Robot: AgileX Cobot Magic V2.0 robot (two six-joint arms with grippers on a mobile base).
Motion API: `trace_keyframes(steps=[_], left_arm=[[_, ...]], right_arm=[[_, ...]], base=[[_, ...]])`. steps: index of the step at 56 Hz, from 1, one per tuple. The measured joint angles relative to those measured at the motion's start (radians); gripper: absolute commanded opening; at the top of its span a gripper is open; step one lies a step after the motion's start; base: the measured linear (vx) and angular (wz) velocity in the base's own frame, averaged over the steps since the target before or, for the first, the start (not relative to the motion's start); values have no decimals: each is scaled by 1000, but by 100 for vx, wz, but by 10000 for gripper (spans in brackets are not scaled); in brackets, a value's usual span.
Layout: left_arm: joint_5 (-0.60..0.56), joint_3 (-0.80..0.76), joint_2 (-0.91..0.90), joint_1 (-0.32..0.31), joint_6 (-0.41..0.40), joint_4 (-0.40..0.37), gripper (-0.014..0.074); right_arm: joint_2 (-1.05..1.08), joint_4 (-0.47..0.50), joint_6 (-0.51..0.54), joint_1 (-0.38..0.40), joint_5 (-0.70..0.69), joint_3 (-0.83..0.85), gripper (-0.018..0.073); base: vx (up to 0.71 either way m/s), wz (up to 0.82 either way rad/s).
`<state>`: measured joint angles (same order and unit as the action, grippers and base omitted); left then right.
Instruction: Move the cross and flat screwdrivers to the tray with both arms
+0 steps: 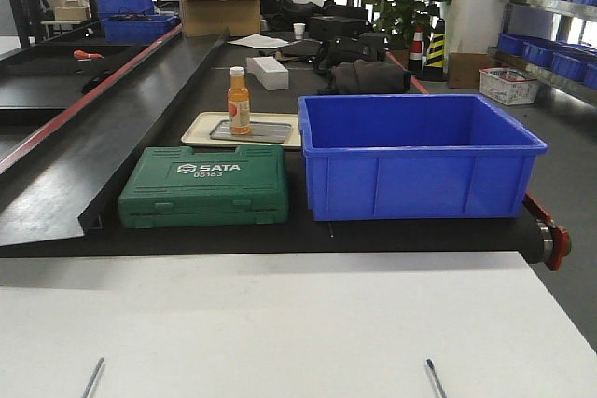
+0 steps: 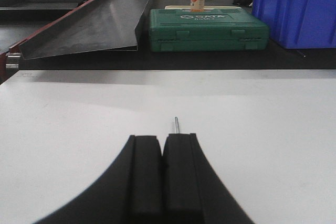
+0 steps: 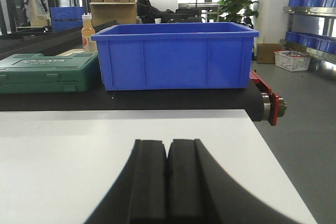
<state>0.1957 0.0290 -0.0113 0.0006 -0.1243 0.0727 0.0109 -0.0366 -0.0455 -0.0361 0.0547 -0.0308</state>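
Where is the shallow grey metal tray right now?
In the front view, the grey metal tray sits on a cream-coloured tray, just behind the green plastic tool case and left of the deep blue plastic bin.

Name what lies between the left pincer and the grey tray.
In the left wrist view: a screwdriver shaft, bare white table, then the green tool case.

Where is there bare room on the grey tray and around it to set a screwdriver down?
The grey tray is bare right of the orange bottle, towards the blue bin. The white table in front is widely free. Crowded: green case, cream tray and bin sit close together.
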Motion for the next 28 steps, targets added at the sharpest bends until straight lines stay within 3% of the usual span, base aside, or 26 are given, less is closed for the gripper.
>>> trace_keyframes(steps=[28], left_arm=[[0,0,0,0,0,0,0]], right_arm=[[0,0,0,0,0,0,-8]], base=[[0,0]])
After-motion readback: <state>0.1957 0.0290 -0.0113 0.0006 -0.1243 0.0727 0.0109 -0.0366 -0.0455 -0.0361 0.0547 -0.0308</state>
